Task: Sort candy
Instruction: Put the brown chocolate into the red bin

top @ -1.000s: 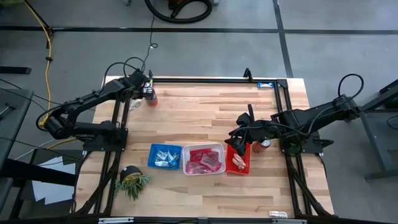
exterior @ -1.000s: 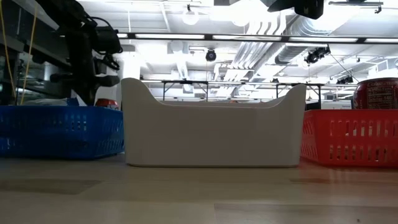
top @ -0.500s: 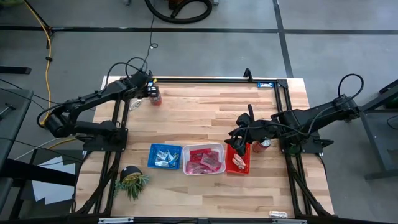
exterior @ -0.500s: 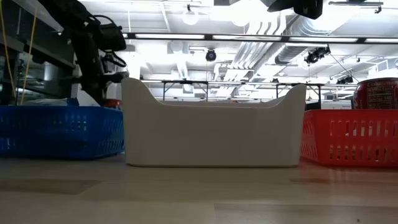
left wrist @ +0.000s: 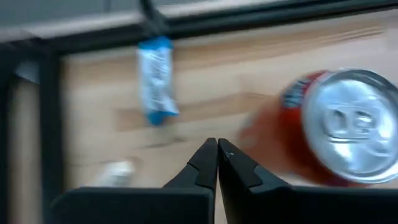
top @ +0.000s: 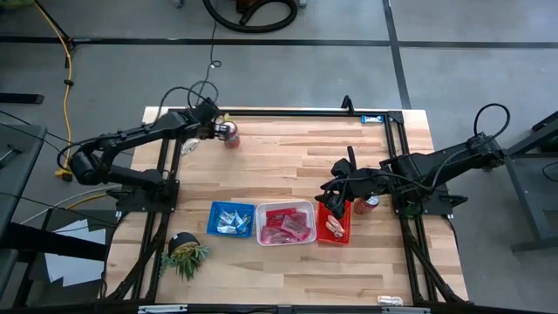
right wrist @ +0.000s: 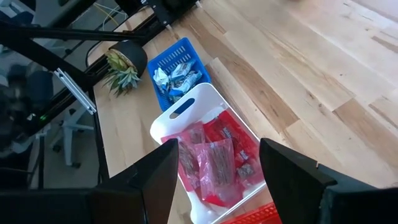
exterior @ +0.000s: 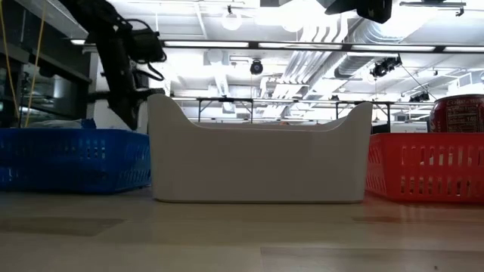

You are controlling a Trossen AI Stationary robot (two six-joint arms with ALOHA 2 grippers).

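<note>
A red soda can (top: 231, 133) stands upright near the table's far left edge, and my left gripper (left wrist: 217, 148), shut, is at its left side (top: 218, 131). One blue-and-white candy bar (left wrist: 155, 81) lies flat on the wood by the far right corner (top: 373, 119). More blue-and-white bars fill the blue basket (top: 231, 218). Pink and red packets lie in the white tray (right wrist: 211, 162). My right gripper (right wrist: 217, 180) hangs open over the red basket (top: 334, 222) with nothing between its fingers. My left gripper pushes the can's side wall (left wrist: 267, 137) with the outer side of one shut finger (left wrist: 239, 165). The fingers slant down at it from the table's left. The can stays upright with its base on the table. Blur hides the exact spot of contact.
A second red can (top: 372, 202) stands beside the red basket under the right arm. A small green plant (top: 185, 251) sits near the front left. Black frame rails (top: 288, 113) border the table. A small packet (top: 390, 300) lies at the near edge. Bare wood lies in the middle.
My left gripper has gone toward the table's right edge along the far side, staying shut. The red can has slid the same way ahead of it, still upright.
</note>
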